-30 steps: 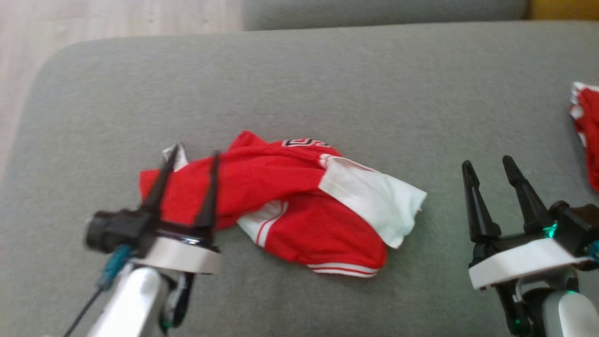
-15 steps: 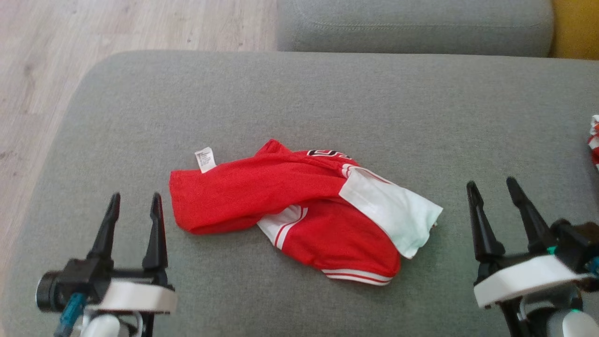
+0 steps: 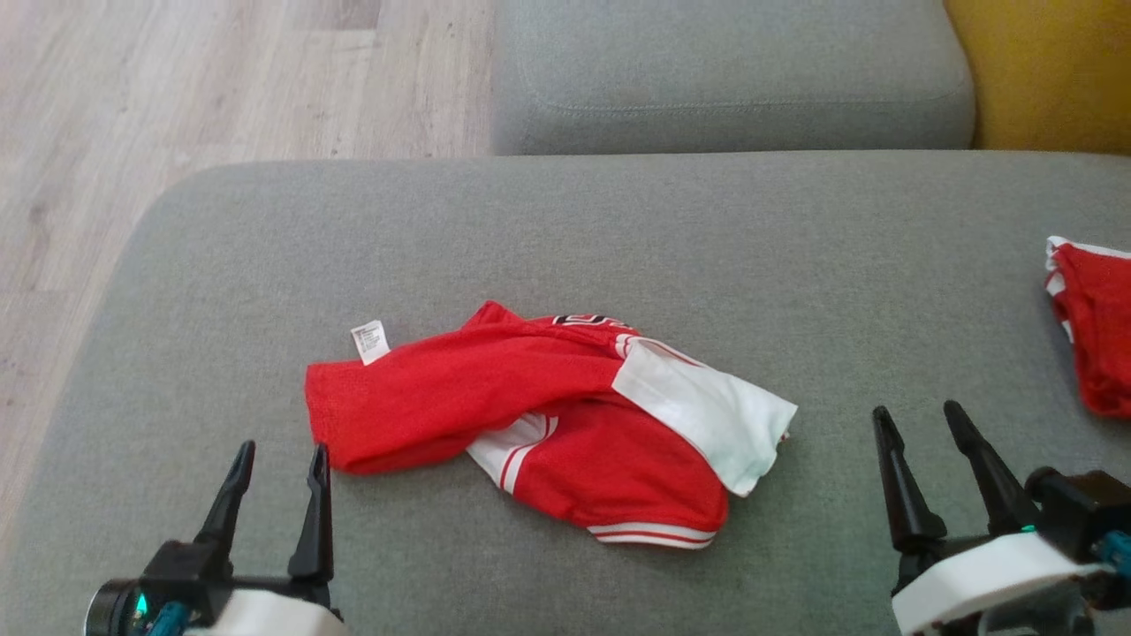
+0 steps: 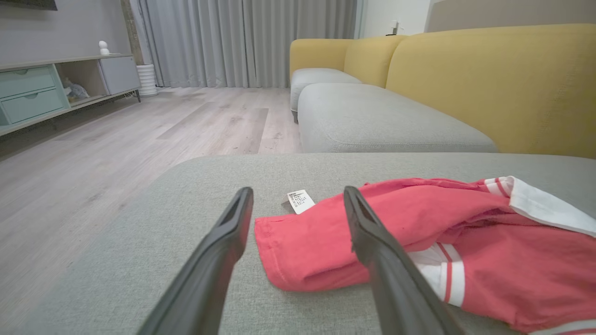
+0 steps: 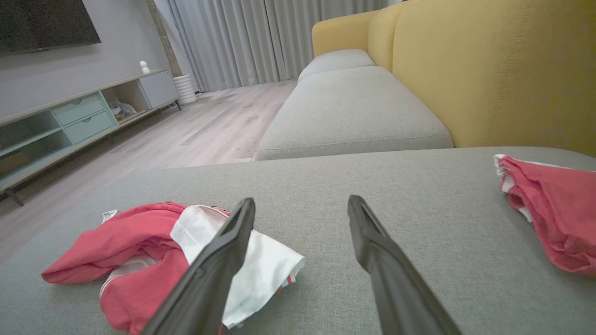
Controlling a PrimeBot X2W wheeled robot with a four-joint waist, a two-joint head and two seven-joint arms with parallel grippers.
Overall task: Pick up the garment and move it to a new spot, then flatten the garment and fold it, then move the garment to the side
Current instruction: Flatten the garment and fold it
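The garment is a red shirt with a white sleeve and a small white label, lying crumpled in a heap on the grey cushion. It also shows in the left wrist view, garment, and in the right wrist view, garment. My left gripper stands open at the lower left, just short of the garment's left end, with nothing between its fingers. At the lower right my right gripper is open too, a little to the right of the white sleeve and empty.
A second red and white cloth lies at the cushion's right edge. Another grey seat cushion and a yellow backrest are behind. Wooden floor lies off the left edge.
My left gripper has drawn back from over the garment's left end to the lower left. The head camera has shifted, so more floor and sofa show. The garment lies as it was.
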